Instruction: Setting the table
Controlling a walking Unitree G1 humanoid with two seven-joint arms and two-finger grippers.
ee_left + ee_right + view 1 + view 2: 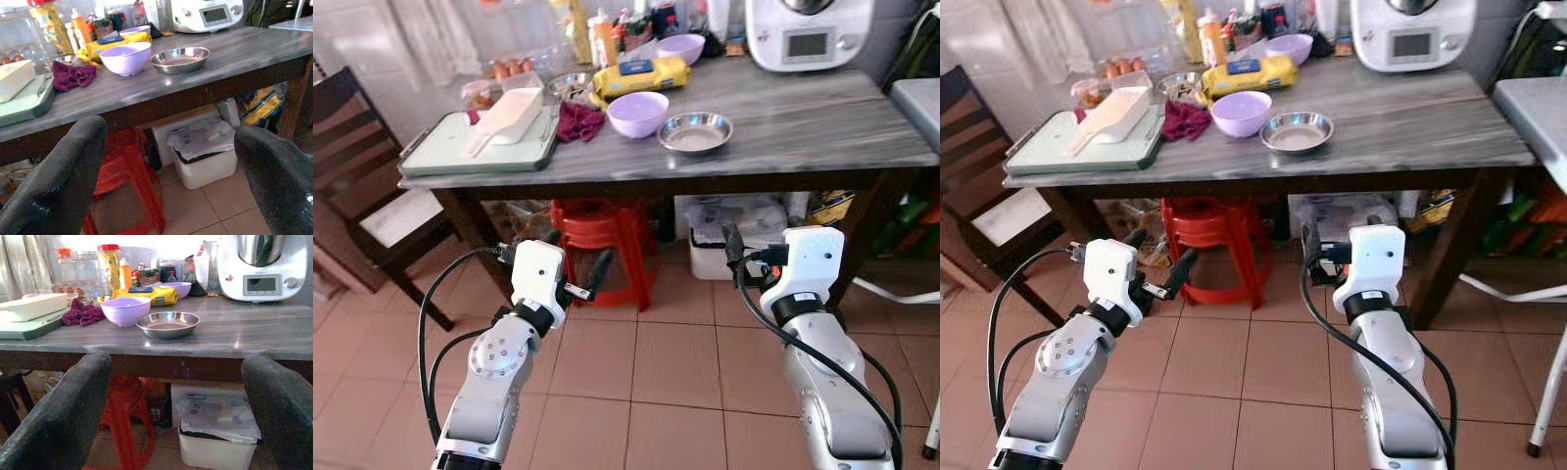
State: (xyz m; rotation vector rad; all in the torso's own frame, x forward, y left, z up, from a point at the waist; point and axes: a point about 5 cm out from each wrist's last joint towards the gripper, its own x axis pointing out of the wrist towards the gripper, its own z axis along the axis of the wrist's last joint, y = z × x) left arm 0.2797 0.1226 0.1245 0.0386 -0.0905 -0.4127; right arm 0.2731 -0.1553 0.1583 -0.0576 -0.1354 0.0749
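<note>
I'm at the approach step, nothing picked yet. Left gripper (576,274) and right gripper (178,406) both spread wide, empty, low in frame below the table (822,127) edge. Steel dish (695,131) and lilac bowl (637,114) sit upper centre. Next I'd raise an arm and reach over the edge.

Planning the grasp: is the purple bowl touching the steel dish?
Touching. The right wrist view shows no bare tabletop between the purple bowl and the steel dish.
</note>
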